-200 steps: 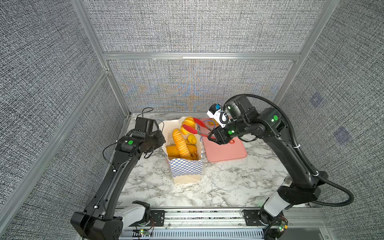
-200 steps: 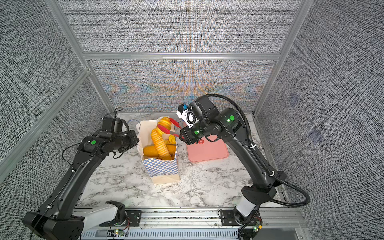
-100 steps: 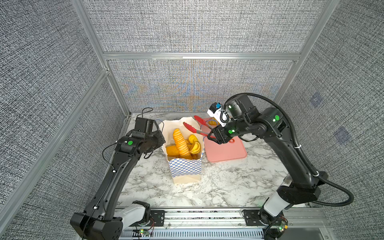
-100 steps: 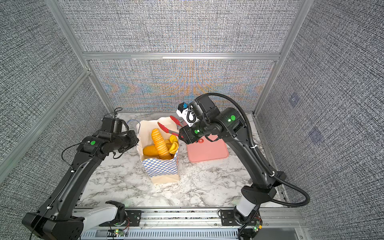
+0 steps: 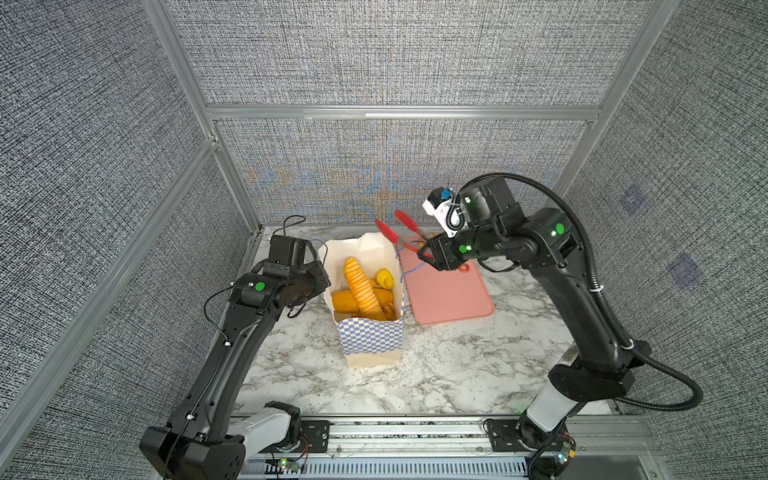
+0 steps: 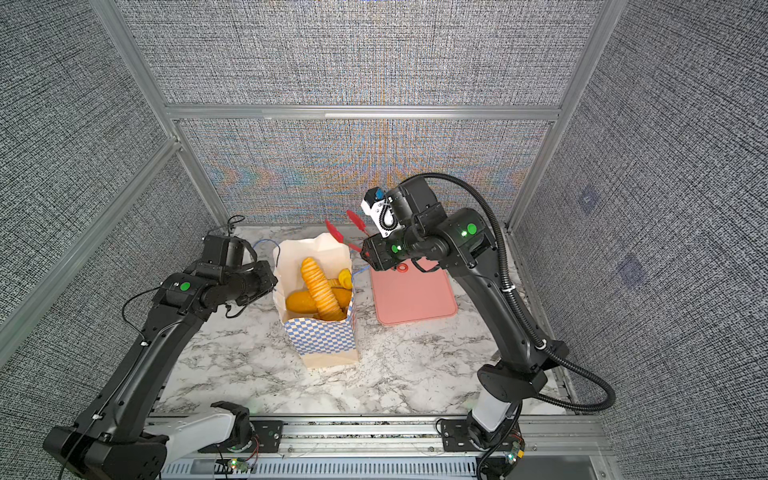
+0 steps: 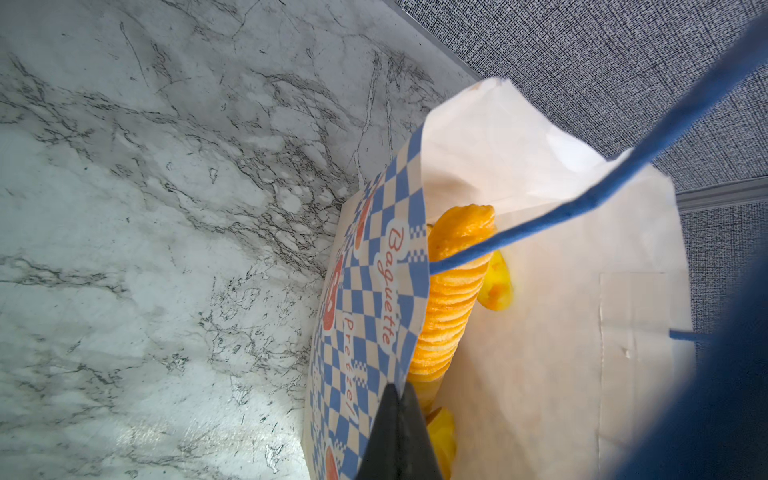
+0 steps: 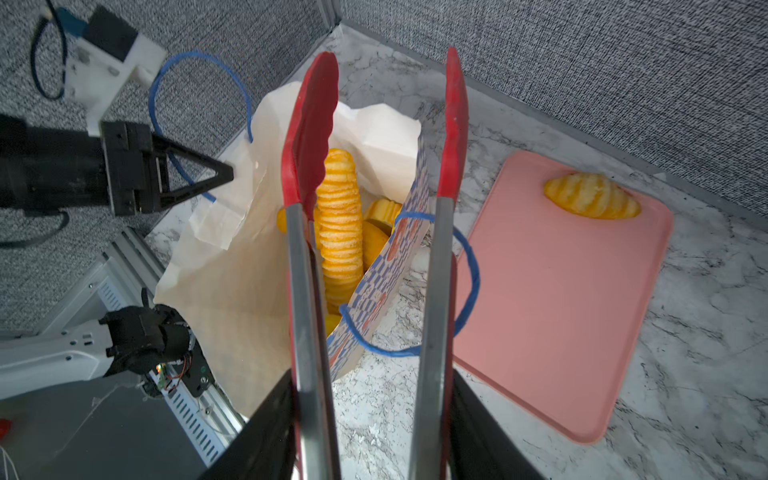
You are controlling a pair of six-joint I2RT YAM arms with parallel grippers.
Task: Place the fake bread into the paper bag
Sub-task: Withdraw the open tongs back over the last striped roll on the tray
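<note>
The paper bag (image 5: pixel 370 332) (image 6: pixel 322 336) stands open mid-table, and my left gripper (image 5: pixel 326 282) (image 7: pixel 399 390) (image 8: pixel 230 174) is shut on its left rim. Inside lies fake bread: a ridged baguette (image 5: pixel 363 286) (image 6: pixel 318 286) (image 8: pixel 338 220), oval loaves and a small roll (image 5: pixel 385 277). My right gripper (image 5: pixel 428 255) (image 8: pixel 370 415) is shut on the handles of the red tongs (image 5: pixel 395 232) (image 6: pixel 345 228) (image 8: pixel 309 137). The tongs stand spread and empty, above the bag's far right corner. One more ridged bread (image 8: pixel 592 201) lies on the pink tray.
The pink tray (image 5: pixel 449 295) (image 6: pixel 415 295) (image 8: pixel 561 311) lies flat just right of the bag. A blue cord handle (image 8: pixel 469 270) loops out from the bag's right side under the tongs. Fabric walls with metal rails stand close behind and on both sides.
The tongs held a small bread over the bag a second ago. It now lies in the bag, and the empty tongs have drawn back to the right. The left arm has kept still.
</note>
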